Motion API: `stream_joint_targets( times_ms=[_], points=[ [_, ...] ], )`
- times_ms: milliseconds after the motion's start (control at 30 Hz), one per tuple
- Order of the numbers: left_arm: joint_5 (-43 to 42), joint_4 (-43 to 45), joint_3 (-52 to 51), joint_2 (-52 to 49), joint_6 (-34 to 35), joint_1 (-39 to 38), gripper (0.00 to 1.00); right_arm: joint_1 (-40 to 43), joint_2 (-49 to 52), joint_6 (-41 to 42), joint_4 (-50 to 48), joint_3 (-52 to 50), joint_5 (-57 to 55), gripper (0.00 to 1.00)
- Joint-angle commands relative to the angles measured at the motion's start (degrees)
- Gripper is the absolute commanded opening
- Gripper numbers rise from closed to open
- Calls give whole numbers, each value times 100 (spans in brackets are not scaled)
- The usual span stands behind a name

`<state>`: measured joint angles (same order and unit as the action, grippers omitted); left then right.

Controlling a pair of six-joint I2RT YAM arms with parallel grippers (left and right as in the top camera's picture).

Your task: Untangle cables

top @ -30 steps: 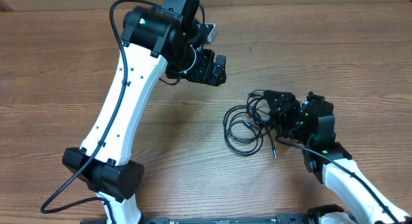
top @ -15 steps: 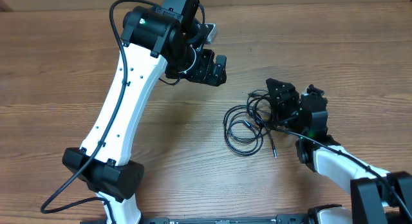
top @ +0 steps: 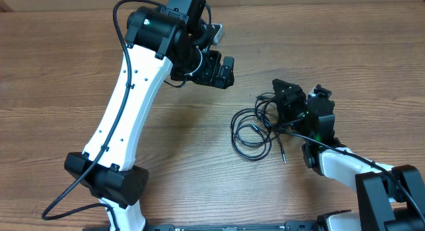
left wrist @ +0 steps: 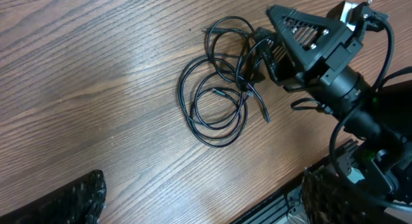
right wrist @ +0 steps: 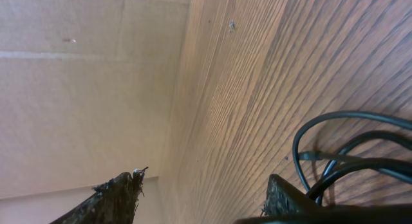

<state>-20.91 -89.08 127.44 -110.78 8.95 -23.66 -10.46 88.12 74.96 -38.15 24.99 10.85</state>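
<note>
right end effector [top: 282, 101] gapes over the cables [top: 265, 113]; left end effector [top: 218, 72] gapes aloft.

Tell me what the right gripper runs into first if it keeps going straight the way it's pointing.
Most likely the table top. The cables' knotted end lies below and beside the right gripper, close to its lower finger, with the loops spreading out beyond. Depth is hard to judge, so the open fingers might pass partly over them.

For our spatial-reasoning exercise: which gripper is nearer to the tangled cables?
Right. The right gripper is at the edge of the cables, its open fingers reaching over the bundle's end. The left gripper hangs clearly apart from them, touching nothing.
</note>
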Motion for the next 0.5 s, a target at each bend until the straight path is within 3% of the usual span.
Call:
stream_joint_targets(
  times_ms=[0,167,333,467],
  points=[
    [35,17,15,-61,48,-37,97,-221,74,-42,-57,63,-380,63],
    [35,17,15,-61,48,-37,98,-461,74,-44,-59,66,-664,60],
    [35,17,15,-61,46,-37,98,-474,74,-44,-87,68,-717,39],
    [37,20,15,-61,46,-37,99,-474,74,-452,-374,129,-251,16]
  ],
)
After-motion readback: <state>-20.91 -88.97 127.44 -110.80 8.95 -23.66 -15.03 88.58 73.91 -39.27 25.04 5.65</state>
